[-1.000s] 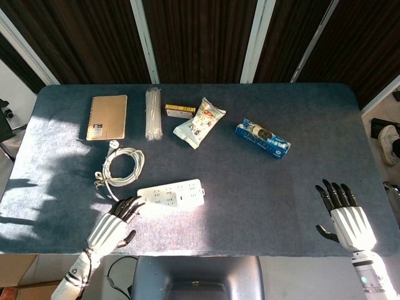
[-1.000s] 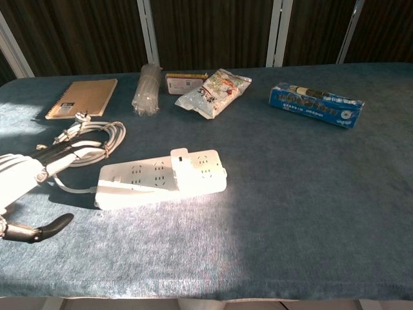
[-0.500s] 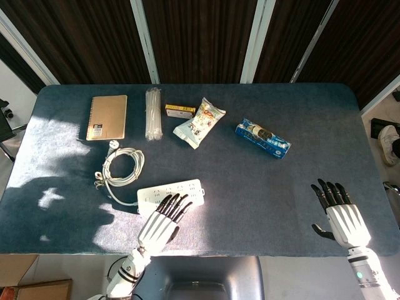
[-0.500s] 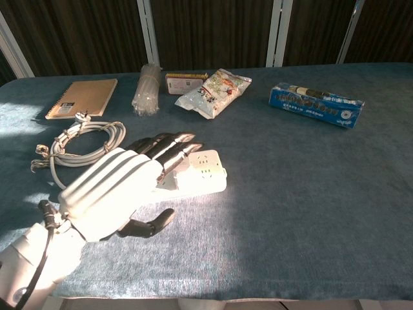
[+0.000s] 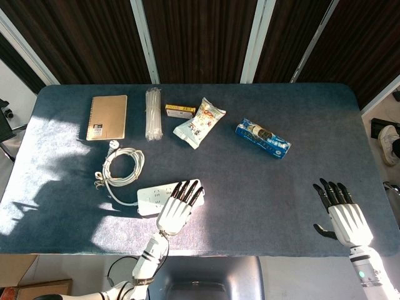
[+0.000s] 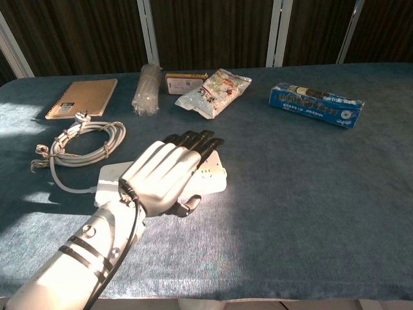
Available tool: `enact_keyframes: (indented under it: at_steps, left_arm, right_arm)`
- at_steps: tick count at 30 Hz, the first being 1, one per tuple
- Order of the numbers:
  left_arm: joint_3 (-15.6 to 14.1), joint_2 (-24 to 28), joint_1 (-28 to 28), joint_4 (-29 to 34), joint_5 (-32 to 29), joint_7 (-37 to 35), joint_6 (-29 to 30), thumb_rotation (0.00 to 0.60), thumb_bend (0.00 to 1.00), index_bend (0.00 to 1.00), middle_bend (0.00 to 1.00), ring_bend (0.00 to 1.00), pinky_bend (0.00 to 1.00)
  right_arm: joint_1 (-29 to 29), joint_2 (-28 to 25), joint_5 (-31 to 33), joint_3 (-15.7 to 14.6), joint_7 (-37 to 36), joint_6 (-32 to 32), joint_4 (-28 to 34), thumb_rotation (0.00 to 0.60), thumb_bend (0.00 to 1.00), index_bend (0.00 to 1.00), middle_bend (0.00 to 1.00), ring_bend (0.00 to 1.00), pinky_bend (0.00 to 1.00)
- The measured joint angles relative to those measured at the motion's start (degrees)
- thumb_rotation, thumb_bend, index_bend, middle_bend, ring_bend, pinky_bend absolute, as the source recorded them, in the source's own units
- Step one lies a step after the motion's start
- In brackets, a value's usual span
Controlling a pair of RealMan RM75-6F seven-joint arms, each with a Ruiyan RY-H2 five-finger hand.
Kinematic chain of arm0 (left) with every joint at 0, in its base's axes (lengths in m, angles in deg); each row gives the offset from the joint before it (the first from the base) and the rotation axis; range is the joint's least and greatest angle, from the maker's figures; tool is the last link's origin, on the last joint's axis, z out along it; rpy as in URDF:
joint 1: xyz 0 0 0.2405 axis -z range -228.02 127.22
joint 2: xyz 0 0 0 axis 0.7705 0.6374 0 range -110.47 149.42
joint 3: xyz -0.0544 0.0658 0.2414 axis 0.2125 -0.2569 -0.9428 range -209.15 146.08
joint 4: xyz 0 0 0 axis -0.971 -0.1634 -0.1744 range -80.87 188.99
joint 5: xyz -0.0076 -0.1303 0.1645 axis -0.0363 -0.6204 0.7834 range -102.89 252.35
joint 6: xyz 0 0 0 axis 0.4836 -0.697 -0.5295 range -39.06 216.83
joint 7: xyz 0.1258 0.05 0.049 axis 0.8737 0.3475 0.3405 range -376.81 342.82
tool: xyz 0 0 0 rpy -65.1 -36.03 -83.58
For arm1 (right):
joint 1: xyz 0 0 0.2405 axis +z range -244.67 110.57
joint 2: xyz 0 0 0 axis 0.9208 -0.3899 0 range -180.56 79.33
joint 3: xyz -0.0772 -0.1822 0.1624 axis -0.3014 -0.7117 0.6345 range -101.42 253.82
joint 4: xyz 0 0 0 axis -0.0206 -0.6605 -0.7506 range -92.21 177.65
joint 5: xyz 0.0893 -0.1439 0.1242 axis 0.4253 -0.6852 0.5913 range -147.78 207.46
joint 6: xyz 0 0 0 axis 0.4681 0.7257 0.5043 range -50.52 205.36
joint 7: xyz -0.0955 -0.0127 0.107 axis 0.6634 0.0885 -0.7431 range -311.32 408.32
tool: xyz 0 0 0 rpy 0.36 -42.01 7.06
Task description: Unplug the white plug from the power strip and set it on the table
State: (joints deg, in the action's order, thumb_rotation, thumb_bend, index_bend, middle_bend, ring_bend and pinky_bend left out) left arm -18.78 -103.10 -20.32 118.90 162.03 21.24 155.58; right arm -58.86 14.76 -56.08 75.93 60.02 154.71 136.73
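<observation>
The white power strip point(image 5: 150, 196) lies near the table's front edge, left of the middle, and its cord runs to a coiled white cable point(image 5: 122, 167). My left hand point(image 5: 178, 207) lies flat over the strip's right half with its fingers stretched out and slightly apart. In the chest view the left hand point(image 6: 162, 174) covers the middle of the power strip point(image 6: 210, 178) and hides the white plug. I cannot tell whether the fingers touch the plug. My right hand point(image 5: 340, 215) hovers open at the front right, palm down, holding nothing.
Along the back of the blue table point(image 5: 250, 187) lie a brown notebook point(image 5: 107, 117), a clear plastic sleeve point(image 5: 152, 114), a small yellow box point(image 5: 179, 110), a snack bag point(image 5: 199, 122) and a blue packet point(image 5: 262, 139).
My left hand has swung from the strip's left end to the right and now lies over the strip, covering the plug. The right hand has barely shifted.
</observation>
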Motion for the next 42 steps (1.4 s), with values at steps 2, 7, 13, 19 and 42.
enact_keyframes:
  at_steps: [2,7,13,19,42]
  left_arm:
    - [0.25,0.01,0.23,-0.19,-0.51,0.4,0.27,0.6,0.37,0.0,0.0,0.0,0.17]
    - [0.43,0.27,0.47,-0.21,-2.77,1.32,-0.07,0.6,0.37,0.0,0.0,0.02,0.22]
    - [0.4,0.05,1.49,-1.22,-4.8,2.22,-0.8,0.6,0.37,0.0,0.01,0.05,0.27]
    - [0.24,0.29,1.84,-0.99,-4.88,1.16,-0.4,0.6,0.4,0.0,0.09,0.12,0.35]
    - [-1.5,1.91,4.11,-0.32,-5.61,-4.79,0.61,0.6,0.55,0.28,0.36,0.39,0.64]
  right_arm:
    - [0.02,-0.09,-0.06,-0.05,-0.07,-0.1,0.03,0.6,0.31,0.0,0.0,0.0,0.0]
    - [-0.11,-0.18,-0.24,-0.12,-0.12,0.05,0.17,0.6,0.31,0.0,0.0,0.0,0.0]
    - [-0.26,-0.36,-0.77,-0.36,-0.47,0.2,0.31,0.6,0.31,0.0,0.0,0.0,0.0]
    - [-0.26,-0.37,-0.75,-0.3,-0.51,0.19,0.25,0.6,0.31,0.0,0.0,0.0,0.0]
    - [1.67,1.31,-6.23,-1.61,-0.91,-1.6,-1.46,0.6,0.31,0.0,0.0,0.0,0.0]
